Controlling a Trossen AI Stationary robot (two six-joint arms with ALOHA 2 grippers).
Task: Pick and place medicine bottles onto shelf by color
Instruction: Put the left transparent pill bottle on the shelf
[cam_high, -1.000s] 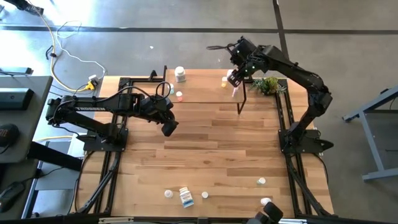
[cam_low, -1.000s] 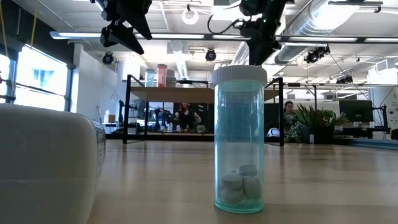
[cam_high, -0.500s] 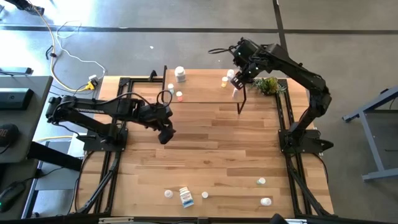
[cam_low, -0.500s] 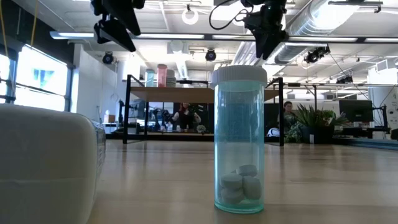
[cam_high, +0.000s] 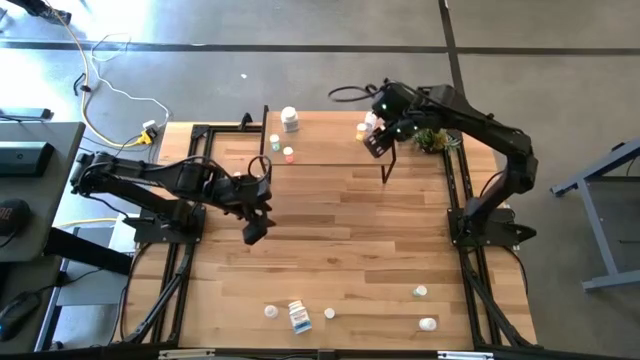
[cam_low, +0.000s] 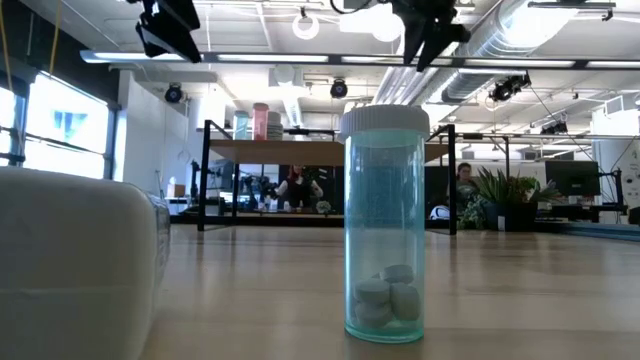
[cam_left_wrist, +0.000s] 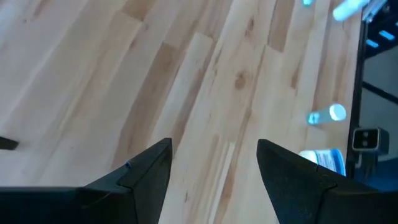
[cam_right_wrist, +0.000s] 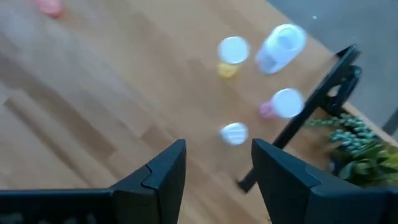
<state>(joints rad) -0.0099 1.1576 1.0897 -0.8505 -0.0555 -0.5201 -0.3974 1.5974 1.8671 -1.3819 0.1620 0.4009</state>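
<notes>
Right claw (cam_high: 376, 143) now empty, pink bottle (cam_right_wrist: 281, 104) apparently shelved.

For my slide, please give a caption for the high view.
Both open grippers, left gripper and right gripper, hover above the table.

Open-plan lab — exposed ducts (cam_low: 520, 45), strip lights (cam_low: 300, 58), monitors (cam_low: 572, 178) beyond.

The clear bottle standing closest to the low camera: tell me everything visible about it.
The clear bottle is a tall cylinder of blue-green tinted see-through plastic with a white ribbed cap. It stands upright on the wooden tabletop, cap on, mostly empty, with a few round white tablets piled at its base. Nothing grips or touches it; a large white container sits apart, to its left in the low view.
</notes>
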